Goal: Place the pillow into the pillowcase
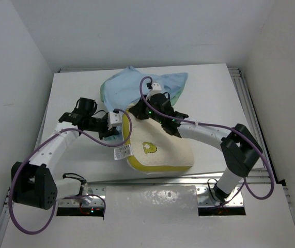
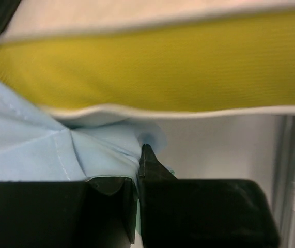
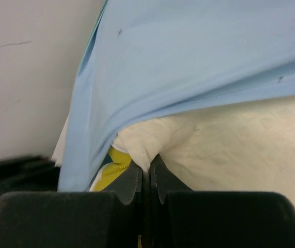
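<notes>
Evidently the insertion is only beginning: the pillow [image 1: 160, 150] is held up off the white surface [image 1: 224, 98] at its far end by the right arm, that end sitting under the light-blue pillowcase [image 1: 132, 85], most of it showing bare. The jaws of the left arm [image 1: 59, 142] are pinching shut on the pillowcase's edge beside the yellow seam [image 2: 147, 67]; those of the right arm [image 1: 204, 132] are clamping a fold of the pillow's cream cover. Nearly the whole length is, I judge, waiting to be sleeved.

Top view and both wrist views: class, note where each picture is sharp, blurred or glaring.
Top external: evenly lit, sharp, glare on the shiny strip at the near edge. Left wrist: pillow blurred, close to the lens. Right wrist: pillowcase fairly sharp, dark fingers lack detail.
</notes>
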Robot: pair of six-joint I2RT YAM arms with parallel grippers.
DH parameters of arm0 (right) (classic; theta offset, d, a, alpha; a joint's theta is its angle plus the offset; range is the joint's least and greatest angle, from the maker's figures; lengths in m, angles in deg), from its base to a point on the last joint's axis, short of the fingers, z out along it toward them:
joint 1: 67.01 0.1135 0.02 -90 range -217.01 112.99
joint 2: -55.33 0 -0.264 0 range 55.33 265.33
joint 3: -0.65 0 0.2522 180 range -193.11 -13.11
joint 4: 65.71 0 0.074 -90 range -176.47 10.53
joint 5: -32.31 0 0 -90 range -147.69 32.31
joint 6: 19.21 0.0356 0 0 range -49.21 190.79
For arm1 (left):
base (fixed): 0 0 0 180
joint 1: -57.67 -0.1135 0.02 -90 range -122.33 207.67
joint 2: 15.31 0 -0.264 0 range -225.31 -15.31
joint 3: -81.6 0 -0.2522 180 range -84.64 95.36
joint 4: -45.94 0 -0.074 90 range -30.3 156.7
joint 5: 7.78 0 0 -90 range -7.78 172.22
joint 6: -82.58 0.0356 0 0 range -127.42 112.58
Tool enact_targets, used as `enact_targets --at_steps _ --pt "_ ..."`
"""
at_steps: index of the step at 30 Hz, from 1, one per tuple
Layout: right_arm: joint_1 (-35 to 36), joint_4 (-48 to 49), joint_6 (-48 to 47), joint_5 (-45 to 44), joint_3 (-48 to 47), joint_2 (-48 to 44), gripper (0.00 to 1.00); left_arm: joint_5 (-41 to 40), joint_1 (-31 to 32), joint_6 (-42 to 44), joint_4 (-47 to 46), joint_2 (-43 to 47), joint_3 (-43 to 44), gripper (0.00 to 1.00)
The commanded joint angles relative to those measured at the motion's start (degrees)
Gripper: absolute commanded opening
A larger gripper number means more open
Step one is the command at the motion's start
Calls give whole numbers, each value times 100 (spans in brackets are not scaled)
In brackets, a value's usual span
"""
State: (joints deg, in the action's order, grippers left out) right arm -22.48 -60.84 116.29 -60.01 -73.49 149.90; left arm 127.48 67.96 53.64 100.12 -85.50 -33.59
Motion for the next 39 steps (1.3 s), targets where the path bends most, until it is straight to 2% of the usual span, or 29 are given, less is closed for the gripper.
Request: enact_targets --at_steps 1,6,10,14,16,18,19,20,22,23,27,29,32,34,35,36,37,38,39 --pt "-103 1003 266 -1084 -738 316 0 1177 184 679 1423 260 273 0" --pt "-59 844 635 -2207 -1054 791 0 2460 202 57 1539 269 485 0" --pt "108 301 750 -3176 -1309 1142 0 2875 421 -138 1635 261 275 0" --pt "108 -87 996 -3335 -1520 1520 0 3111 536 204 2291 226 230 0" --pt "108 -552 892 -3135 -1871 1722 0 3226 536 293 2400 191 292 0" --pt "117 -685 620 -2792 -1943 1934 0 2938 519 -398 1989 155 205 0" --pt "126 -642 253 -2269 -1873 1952 1 2562 466 -706 1491 155 108 2" --pt "126 -563 6 -1968 -1637 1882 19 2411 283 -805 1390 155 12 10" --pt "161 -510 -566 -1527 -1355 1689 40 1929 176 -788 1346 181 10 21" --pt "239 -545 -768 -1290 -1093 1410 55 1804 124 -580 1415 181 80 31" --pt "337 -1157 -1647 -849 -756 671 72 1013 114 90 1995 138 729 54" --pt "337 -1457 -1859 -508 -799 424 75 713 114 579 2416 59 1203 61" --pt "310 -2222 -2018 -339 -922 -42 80 870 114 777 2795 -108 1967 65" --pt "162 -2767 -1887 -356 -940 -462 79 1159 123 471 2456 -231 2303 64" --pt "83 -3091 -1808 -356 -914 -613 76 1213 114 -271 2105 -249 2435 60" --pt "-5 -3250 -1764 -391 -923 -745 62 1170 123 -792 1657 -258 2419 56" --pt "-180 -3417 -1729 -426 -923 -973 51 1005 227 -1397 504 -267 2375 55" --pt "-304 -3549 -1702 -435 -914 -1071 43 724 350 -2326 -81 -284 2262 54" --pt "-435 -3777 -1606 -461 -897 -1141 38 295 552 -2500 -479 -337 2243 53"
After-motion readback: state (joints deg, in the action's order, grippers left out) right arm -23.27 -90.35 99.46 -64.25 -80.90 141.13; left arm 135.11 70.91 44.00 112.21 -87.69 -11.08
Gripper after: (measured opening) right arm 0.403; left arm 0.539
